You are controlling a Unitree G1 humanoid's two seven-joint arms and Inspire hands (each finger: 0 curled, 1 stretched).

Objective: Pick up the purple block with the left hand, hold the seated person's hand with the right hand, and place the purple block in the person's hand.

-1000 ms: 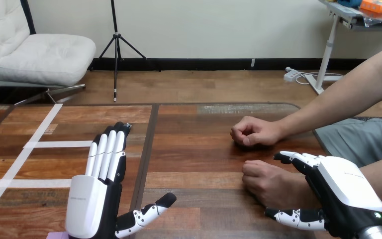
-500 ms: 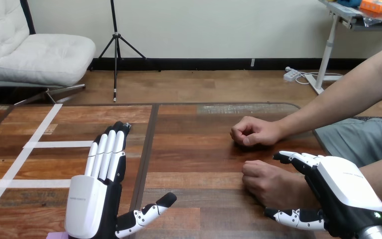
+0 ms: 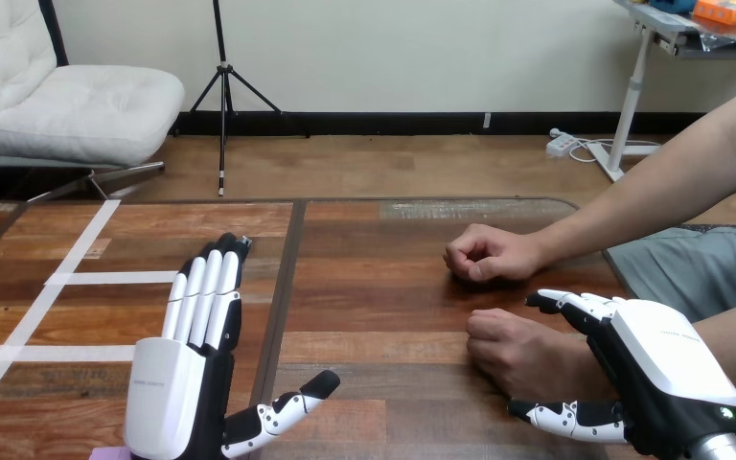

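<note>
Purple block (image 3: 109,453): a sliver at the view's bottom edge, just under my left hand (image 3: 168,393), whose fingers lie straight with the thumb splayed, holding nothing. Right hand (image 3: 666,369): against the wrist of the person's nearer fist (image 3: 517,353); grip I cannot tell. Farther fist (image 3: 484,254) beyond. Bare wooden table (image 3: 374,287) between my hands.

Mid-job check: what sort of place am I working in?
Probably a robot handover test bench: a wooden table marked with white tape, and a person's farther hand and nearer hand resting on it.
</note>
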